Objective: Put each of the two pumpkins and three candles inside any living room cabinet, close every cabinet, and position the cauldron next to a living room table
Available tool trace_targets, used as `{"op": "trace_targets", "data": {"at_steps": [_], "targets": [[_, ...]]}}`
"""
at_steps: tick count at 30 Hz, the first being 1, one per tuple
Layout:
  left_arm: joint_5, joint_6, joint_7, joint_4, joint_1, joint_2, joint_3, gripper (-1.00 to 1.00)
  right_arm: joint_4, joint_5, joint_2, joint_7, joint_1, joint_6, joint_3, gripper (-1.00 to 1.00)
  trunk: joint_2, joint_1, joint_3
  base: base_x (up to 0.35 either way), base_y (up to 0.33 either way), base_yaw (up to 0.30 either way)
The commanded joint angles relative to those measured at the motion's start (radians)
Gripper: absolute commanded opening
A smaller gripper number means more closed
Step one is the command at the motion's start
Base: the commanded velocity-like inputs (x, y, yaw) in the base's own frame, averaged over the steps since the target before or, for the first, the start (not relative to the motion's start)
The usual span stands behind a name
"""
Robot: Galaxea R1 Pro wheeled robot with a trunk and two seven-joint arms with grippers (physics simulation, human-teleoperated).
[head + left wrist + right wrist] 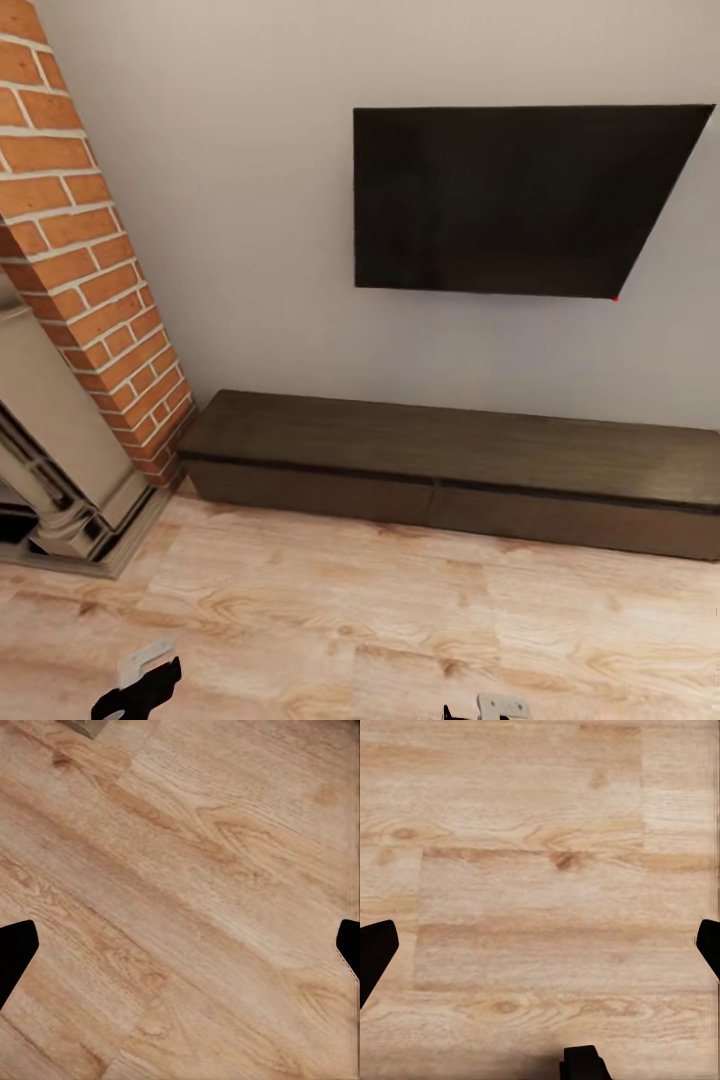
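Head view looks down at a long, low, dark-brown cabinet point(455, 470) standing against a pale grey wall point(250, 220), running from about 9 o'clock to 3 o'clock across the middle of the picture. Both of its flat fronts sit flush and shut, with a thin vertical seam between them near the centre. Above it, at 1 o'clock, a black television point(510, 200) hangs on the wall with a tiny red dot at its lower right corner. At 10 o'clock a red brick column point(85, 240) rises beside the cabinet's left end, and a pale beige fireplace surround point(60, 450) slants across at 8 o'clock, its base resting on the light wooden floor point(400, 620). The cabinet top is bare wood.

At 7 o'clock, at the bottom edge, the left claw point(140, 685) shows as a black shape with a grey plate; at 5 o'clock the right claw point(490, 708) just peeks in. Left wrist view shows the left claw point(180, 945) released, its two black fingertips point(15, 949) wide apart at opposite edges with only floorboards between them. Right wrist view shows the right claw point(540, 949) likewise released, black fingertips point(375, 949) far apart over bare planks, holding nothing.
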Motion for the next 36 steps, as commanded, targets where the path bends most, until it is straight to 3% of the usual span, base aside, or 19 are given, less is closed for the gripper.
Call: {"op": "trace_targets", "data": {"at_steps": [1, 23, 36], "targets": [[0.007, -0.003, 0.006, -0.001, 0.000, 0.001, -0.009, 1.00, 0.000, -0.005, 0.000, -0.005, -0.001, -0.002, 0.008, 1.00, -0.001, 0.000, 0.000, 0.000, 0.016, -0.279], [0.007, -0.003, 0.006, -0.002, 0.000, 0.000, -0.009, 1.00, 0.000, -0.005, 0.000, -0.007, -0.001, -0.002, 0.008, 1.00, -0.001, 0.000, 0.010, 0.000, 0.035, -0.279], [0.005, -0.003, 0.006, -0.002, 0.000, -0.002, -0.009, 1.00, -0.003, -0.015, 0.003, -0.026, -0.001, -0.008, 0.004, 1.00, -0.001, 0.000, 0.012, 0.000, 0.002, -0.028]]}}
